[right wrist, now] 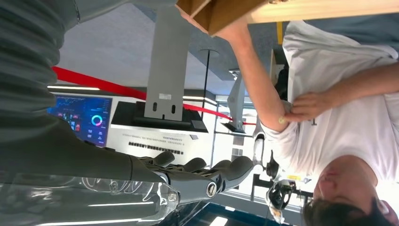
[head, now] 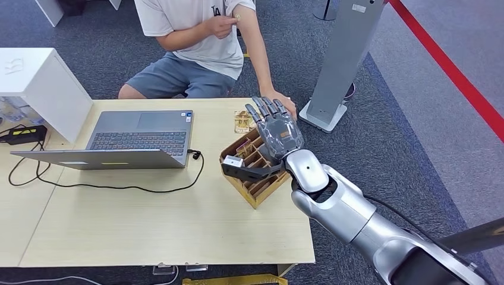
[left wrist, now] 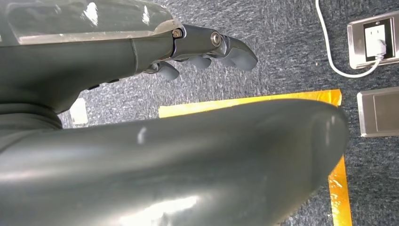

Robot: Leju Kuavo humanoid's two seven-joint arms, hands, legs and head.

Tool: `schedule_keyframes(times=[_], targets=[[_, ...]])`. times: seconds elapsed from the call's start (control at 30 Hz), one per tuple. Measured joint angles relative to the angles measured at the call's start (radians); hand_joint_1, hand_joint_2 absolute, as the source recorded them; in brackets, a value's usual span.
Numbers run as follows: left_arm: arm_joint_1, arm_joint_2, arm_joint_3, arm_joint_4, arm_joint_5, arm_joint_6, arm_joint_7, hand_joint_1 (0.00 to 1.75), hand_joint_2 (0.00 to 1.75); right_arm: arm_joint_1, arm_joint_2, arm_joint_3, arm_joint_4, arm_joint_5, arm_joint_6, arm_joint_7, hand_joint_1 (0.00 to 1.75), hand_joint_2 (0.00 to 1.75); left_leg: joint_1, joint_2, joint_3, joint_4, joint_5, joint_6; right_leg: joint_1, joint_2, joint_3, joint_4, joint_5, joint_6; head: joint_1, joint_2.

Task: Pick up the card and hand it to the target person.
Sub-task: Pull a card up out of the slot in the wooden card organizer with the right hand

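Silver right hand (head: 277, 133) hovers fingers-spread over card box (head: 254, 169).

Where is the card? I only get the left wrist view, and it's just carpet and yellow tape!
Observer: In the head view, a card stands in a slot of a wooden box on the table.
Operator: Is a hand near it?
Observer: Yes. The right hand is over the box, fingers spread.
Operator: Who gets it?
Observer: A person sits across the table, with one hand resting on the table edge beside the box.
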Motion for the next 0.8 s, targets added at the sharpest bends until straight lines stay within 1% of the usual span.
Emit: schedule_keyframes(times=[0.3, 0.5, 0.63, 0.7, 0.77, 0.8], targets=[[0.003, -0.001, 0.011, 0.0, 0.011, 0.002, 0.001, 0.0, 0.0, 0.023, 0.009, 0.034, 0.011, -0.01, 0.01, -0.012, 0.13, 1.75, 0.0, 0.0, 0.0, 0.0, 0.0, 0.0, 0.0, 0.0, 0.0, 0.0, 0.0, 0.0, 0.0, 0.0], [0.002, 0.002, 0.026, -0.001, 0.024, 0.008, -0.007, 0.0, 0.0, 0.032, 0.028, 0.06, 0.018, -0.017, 0.004, -0.028, 0.2, 1.75, 0.0, 0.0, 0.0, -0.001, 0.0, 0.0, 0.0, 0.0, 0.0, 0.0, 0.0, 0.0, 0.0, 0.0], [0.0, 0.004, 0.028, -0.002, 0.026, 0.008, -0.01, 0.0, 0.0, 0.034, 0.04, 0.078, 0.026, -0.019, 0.002, -0.039, 0.21, 1.75, 0.0, 0.001, 0.0, -0.001, 0.0, 0.0, 0.0, 0.001, 0.0, -0.001, 0.0, 0.0, 0.0, 0.0], [0.0, 0.005, 0.029, -0.002, 0.026, 0.008, -0.011, 0.0, 0.0, 0.034, 0.046, 0.085, 0.029, -0.021, -0.001, -0.045, 0.25, 1.75, 0.0, 0.0, 0.0, -0.001, 0.0, 0.0, 0.0, 0.0, -0.001, 0.0, 0.0, 0.0, 0.0, 0.0], [0.001, 0.004, 0.029, -0.002, 0.026, 0.007, -0.01, 0.0, 0.0, 0.033, 0.053, 0.092, 0.028, -0.022, -0.003, -0.049, 0.39, 1.75, 0.0, 0.0, 0.0, 0.0, 0.0, 0.0, 0.0, 0.0, -0.001, 0.0, 0.0, 0.0, 0.0, 0.0], [0.002, 0.004, 0.029, -0.002, 0.026, 0.007, -0.01, 0.0, 0.0, 0.033, 0.056, 0.095, 0.026, -0.022, -0.003, -0.051, 0.43, 1.75, 0.0, 0.0, 0.0, 0.0, 0.0, 0.0, 0.0, 0.0, -0.001, 0.0, 0.0, 0.0, 0.0, 0.0]])
